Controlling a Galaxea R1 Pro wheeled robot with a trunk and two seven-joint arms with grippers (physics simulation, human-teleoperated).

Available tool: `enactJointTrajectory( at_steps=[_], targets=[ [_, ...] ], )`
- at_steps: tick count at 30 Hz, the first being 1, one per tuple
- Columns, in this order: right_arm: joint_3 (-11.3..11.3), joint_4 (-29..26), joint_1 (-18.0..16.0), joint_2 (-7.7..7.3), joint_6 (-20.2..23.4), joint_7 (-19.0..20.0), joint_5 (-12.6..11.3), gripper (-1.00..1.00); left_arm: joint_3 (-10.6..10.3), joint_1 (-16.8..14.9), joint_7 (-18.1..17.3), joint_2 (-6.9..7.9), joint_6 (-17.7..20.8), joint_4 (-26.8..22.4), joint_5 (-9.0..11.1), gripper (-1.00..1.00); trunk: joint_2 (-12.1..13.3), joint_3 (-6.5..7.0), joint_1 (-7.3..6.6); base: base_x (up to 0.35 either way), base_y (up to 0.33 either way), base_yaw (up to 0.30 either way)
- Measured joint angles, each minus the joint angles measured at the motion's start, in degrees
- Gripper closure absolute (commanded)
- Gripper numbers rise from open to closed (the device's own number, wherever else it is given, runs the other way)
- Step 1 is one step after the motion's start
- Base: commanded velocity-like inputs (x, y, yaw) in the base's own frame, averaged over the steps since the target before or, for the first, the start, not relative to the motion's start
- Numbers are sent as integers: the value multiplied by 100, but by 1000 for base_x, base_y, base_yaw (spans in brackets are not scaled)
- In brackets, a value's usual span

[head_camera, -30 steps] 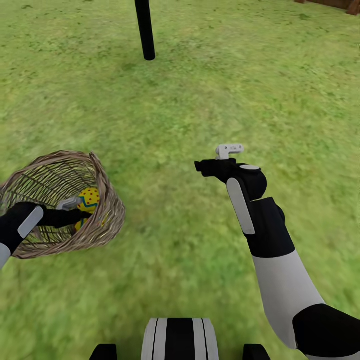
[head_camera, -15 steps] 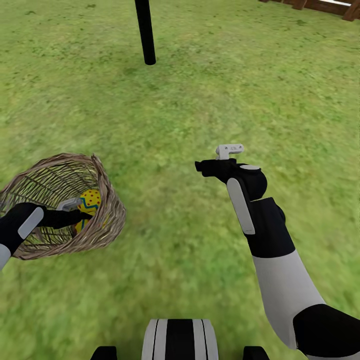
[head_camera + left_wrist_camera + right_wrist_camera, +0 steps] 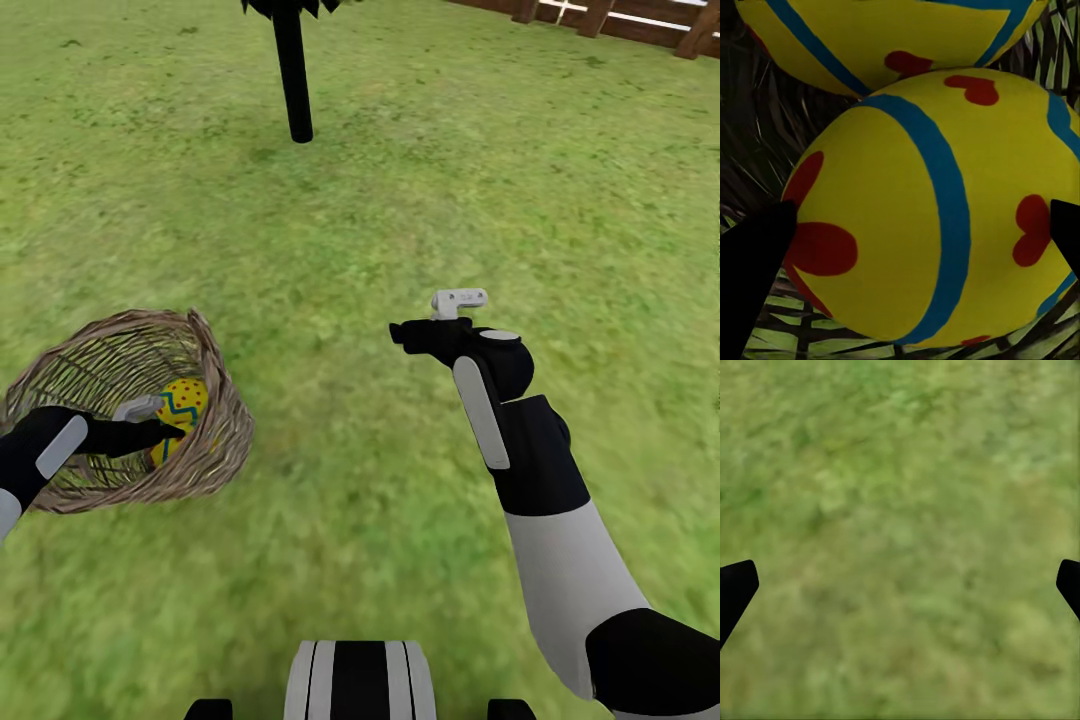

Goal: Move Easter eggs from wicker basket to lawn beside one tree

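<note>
Left gripper (image 3: pixel 165 432) inside basket (image 3: pixel 215 445), fingers astride egg (image 3: pixel 937 210), contact unclear. Right gripper (image 3: pixel 900 585) spread wide over lawn (image 3: pixel 400 200). No writing legible.

Grass everywhere here, a wide mottled green lawn (image 3: pixel 400 200) running flat to the top of the head view; patches of darker and paler green break it up, small dark tufts scattered toward the far side; light is even and soft, no hard shadows, just a faint dark smudge at the foot of a black trunk (image 3: pixel 293 75) standing upright at the far left-centre, near-black foliage just clipping the top edge above it; up in the far right corner, a brown wooden fence (image 3: pixel 610 18) with horizontal slats and stout posts; close up in the right wrist view, blurred green turf (image 3: pixel 900 510).
</note>
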Motion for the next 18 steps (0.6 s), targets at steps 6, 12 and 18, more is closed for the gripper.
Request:
enactJointTrajectory(
  at_steps=[6, 12, 18],
  targets=[
    [0, 0, 1, 0, 0, 0, -1, -100, -2, 0, -1, 0, -3, 1, -12, 100, 5, 88, -11, 0, 0, 0],
    [0, 0, 1, -8, 0, 0, -1, -100, -3, 0, -1, 0, -2, 1, -10, 100, 10, 177, -21, 0, 0, 0],
    [0, 0, 1, -8, -2, 0, -1, -100, -2, 0, 5, 0, -7, 0, 7, 100, 18, 310, -37, 0, 0, 0]
  ],
)
